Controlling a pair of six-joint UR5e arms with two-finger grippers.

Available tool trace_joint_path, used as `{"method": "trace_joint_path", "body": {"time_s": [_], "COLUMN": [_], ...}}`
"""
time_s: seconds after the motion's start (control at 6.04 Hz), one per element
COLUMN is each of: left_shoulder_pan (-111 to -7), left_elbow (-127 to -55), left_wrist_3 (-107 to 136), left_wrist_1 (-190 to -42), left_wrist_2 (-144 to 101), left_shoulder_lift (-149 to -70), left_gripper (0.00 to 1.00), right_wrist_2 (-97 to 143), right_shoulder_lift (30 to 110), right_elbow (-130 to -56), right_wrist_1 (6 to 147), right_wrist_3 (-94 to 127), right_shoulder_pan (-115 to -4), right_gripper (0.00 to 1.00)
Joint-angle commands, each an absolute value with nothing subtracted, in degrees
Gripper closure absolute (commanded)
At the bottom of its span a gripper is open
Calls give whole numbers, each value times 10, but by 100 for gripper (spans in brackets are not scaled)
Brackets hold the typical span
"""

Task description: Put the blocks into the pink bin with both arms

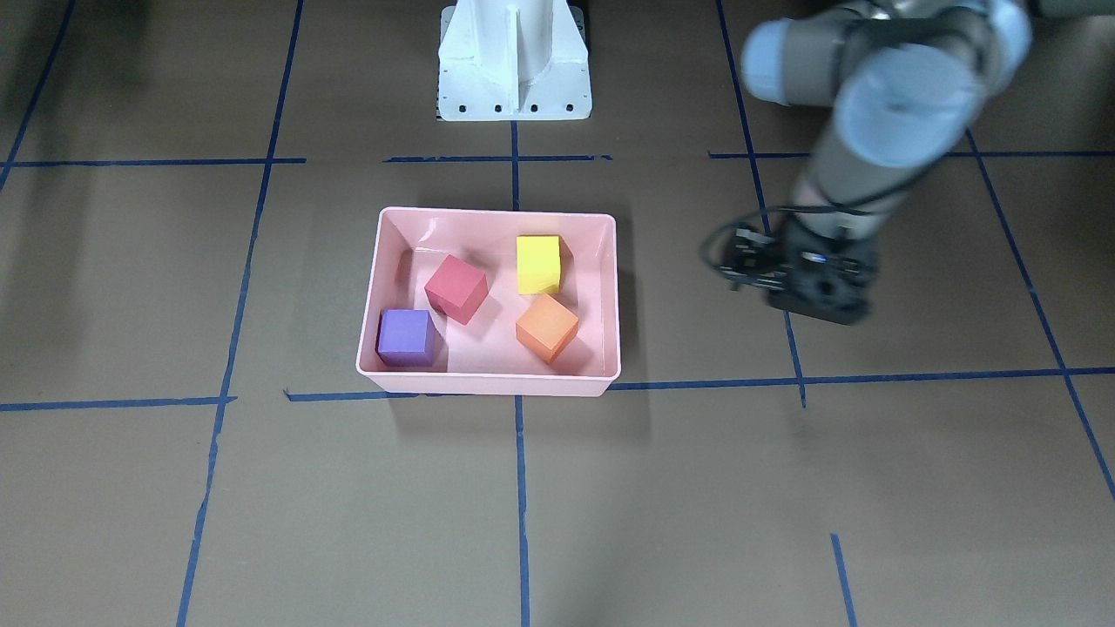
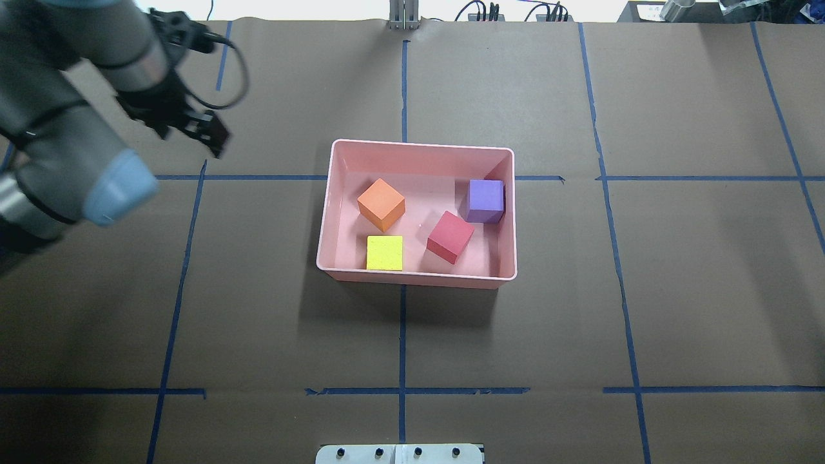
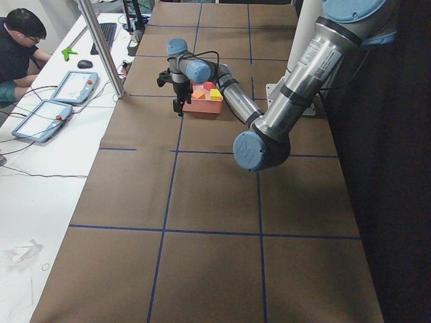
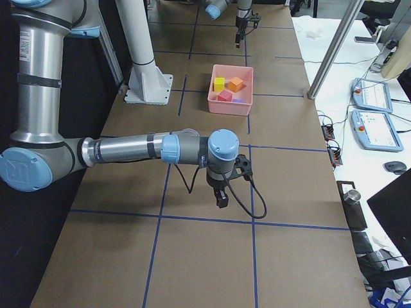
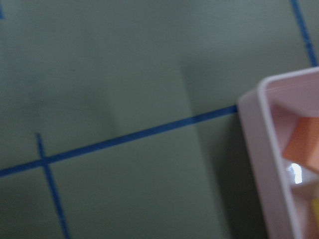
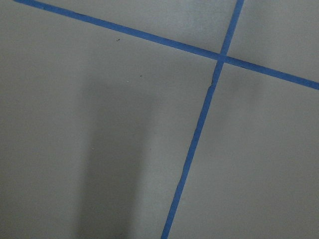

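Observation:
The pink bin (image 2: 330,212) stands mid-table and holds four blocks: orange (image 2: 381,203), yellow-green (image 2: 385,252), red (image 2: 450,236) and purple (image 2: 485,200). They also show in the front view: red (image 1: 456,288), yellow-green (image 1: 537,264), orange (image 1: 546,327), purple (image 1: 406,337). My left gripper (image 2: 193,136) hangs over bare table well to the bin's left, looks open and holds nothing. My right gripper (image 4: 220,200) shows only in the exterior right view, far from the bin (image 4: 231,106). I cannot tell whether it is open or shut.
Brown paper with blue tape lines covers the table (image 2: 580,322). The white pedestal base (image 1: 514,61) stands behind the bin. The left wrist view shows the bin's corner (image 5: 264,129). An operator (image 3: 17,40) sits beyond the table's far edge.

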State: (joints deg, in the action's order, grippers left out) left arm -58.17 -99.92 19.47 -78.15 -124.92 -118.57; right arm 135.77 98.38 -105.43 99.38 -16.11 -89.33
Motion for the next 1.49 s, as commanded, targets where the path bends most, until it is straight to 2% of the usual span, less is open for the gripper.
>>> {"method": "trace_joint_path", "body": {"time_s": [0.0,0.33,0.66,0.83,1.32], "left_shoulder_pan": [-707,-825,-896,-918,-920], "left_elbow": [-998,-994,-987,-994,-970], "left_wrist_3": [-18,-132,-201,-221,-214], "left_wrist_1": [-780,-785,-790,-794,-827], "left_wrist_2": [-1281,-1290,-1331,-1349,-1341], "left_shoulder_lift": [-1070,-959,-887,-849,-816], "left_gripper": [0,0,0,0,0], "right_wrist_2": [1349,1337,1337,1337,1338], "right_shoulder_lift": [984,983,985,985,983], "right_elbow": [-1055,-1055,-1056,-1055,-1056], "right_wrist_1": [992,993,992,992,992], "right_wrist_3": [-124,-122,-123,-123,-122], "right_shoulder_pan": [-894,-894,-894,-894,-894], "right_gripper": [2,0,0,0,0]}}
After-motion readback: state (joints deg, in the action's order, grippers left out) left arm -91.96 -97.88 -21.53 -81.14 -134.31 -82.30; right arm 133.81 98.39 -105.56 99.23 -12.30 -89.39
